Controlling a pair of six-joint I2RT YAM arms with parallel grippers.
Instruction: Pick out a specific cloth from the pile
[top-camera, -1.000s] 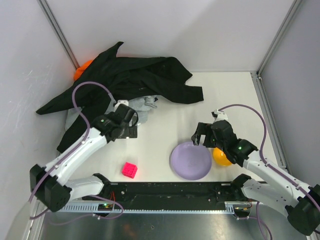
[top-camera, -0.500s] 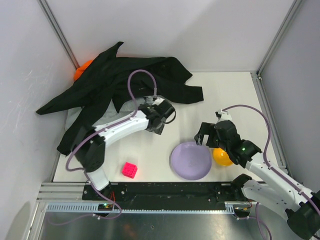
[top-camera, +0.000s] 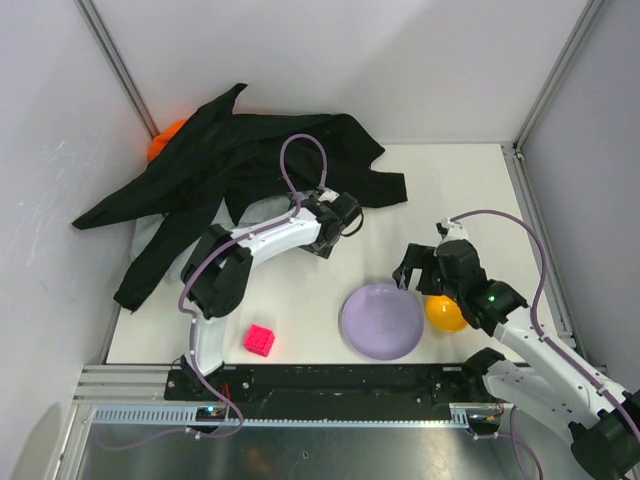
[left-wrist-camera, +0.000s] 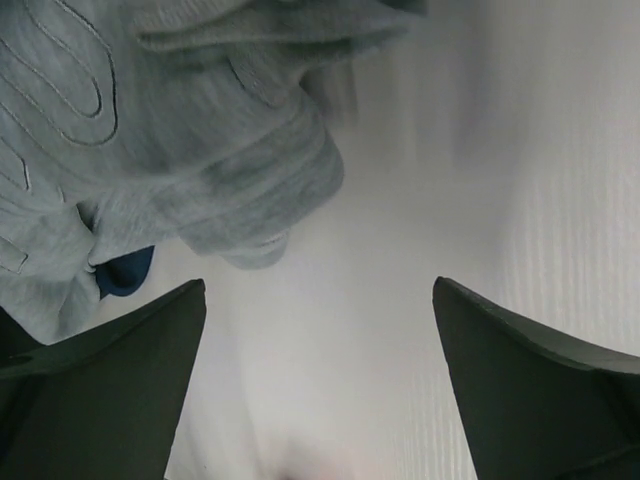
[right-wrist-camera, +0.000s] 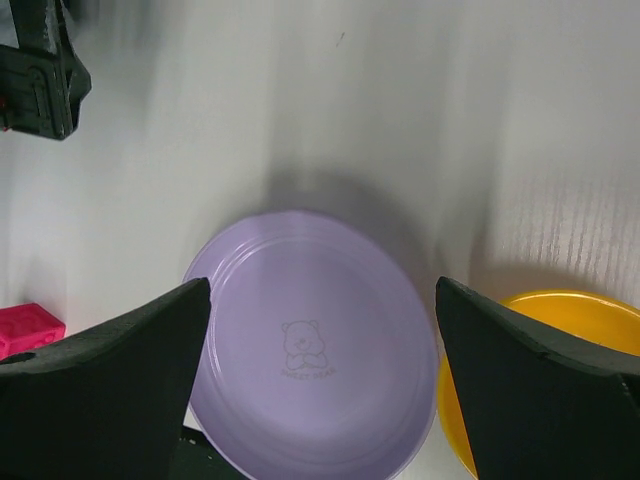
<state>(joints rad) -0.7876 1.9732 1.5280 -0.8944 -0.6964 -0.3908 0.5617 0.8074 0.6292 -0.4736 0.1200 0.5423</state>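
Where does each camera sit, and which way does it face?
Top external: above, behind the robot, looking down on the table and pile; both arms with left gripper and right gripper show.
Left wrist: on the left arm, facing down at grey cloth and a bit of navy cloth; own fingers show.
Right wrist: on the right arm, facing down at purple plate and yellow bowl; own fingers show.
Shared: top and right wrist both show plate, bowl, pink cube.
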